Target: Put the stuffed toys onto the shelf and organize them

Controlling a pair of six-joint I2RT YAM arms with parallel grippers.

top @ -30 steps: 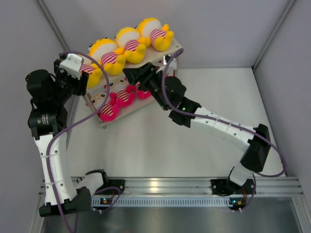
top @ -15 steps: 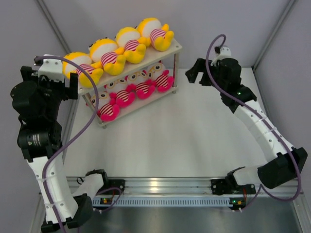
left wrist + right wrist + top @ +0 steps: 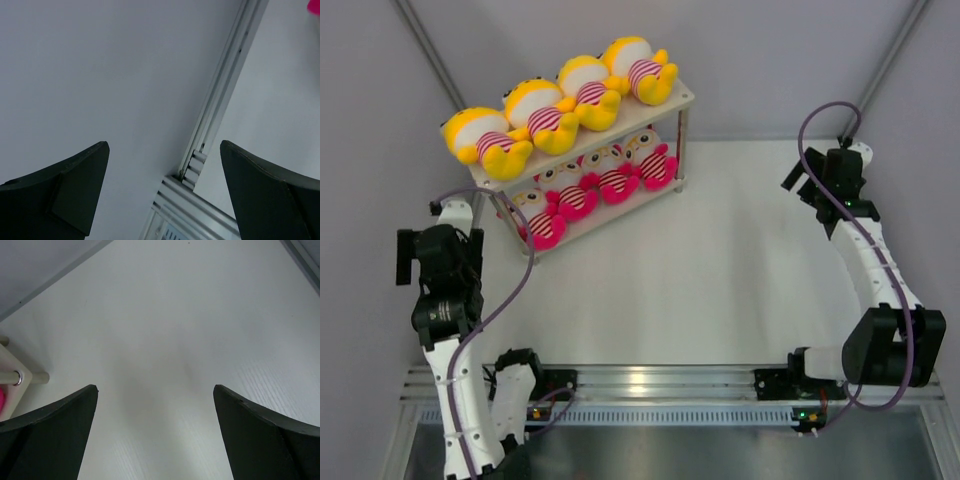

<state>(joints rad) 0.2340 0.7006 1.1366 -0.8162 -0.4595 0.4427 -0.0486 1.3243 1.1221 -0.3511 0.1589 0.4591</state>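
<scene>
A two-tier shelf [image 3: 676, 99] stands at the far left of the white tabletop [image 3: 720, 270], turned at an angle to the walls; four yellow toys [image 3: 535, 108] lie in a row across its top board, side by side, white heads towards the back and striped bodies towards the front edge; four pink toys [image 3: 610, 181] fill the lower board in a matching row, partly shaded by the board above.

Both arms are well apart from the shelf. The left arm [image 3: 445, 300] rises at the left edge of the tabletop, below the shelf's near corner; its wrist view shows the left fingers [image 3: 65, 190] spread wide with nothing between them, facing a grey wall and a metal frame strip [image 3: 220, 100]. The right arm [image 3: 868, 255] reaches up along the right side; the right fingers [image 3: 45, 432] are likewise spread wide and hold nothing, hanging over bare tabletop, with one shelf post foot [image 3: 17, 377] at the left edge of that view.

A metal rail [image 3: 670, 383] runs along the near edge, carrying both arm bases.
</scene>
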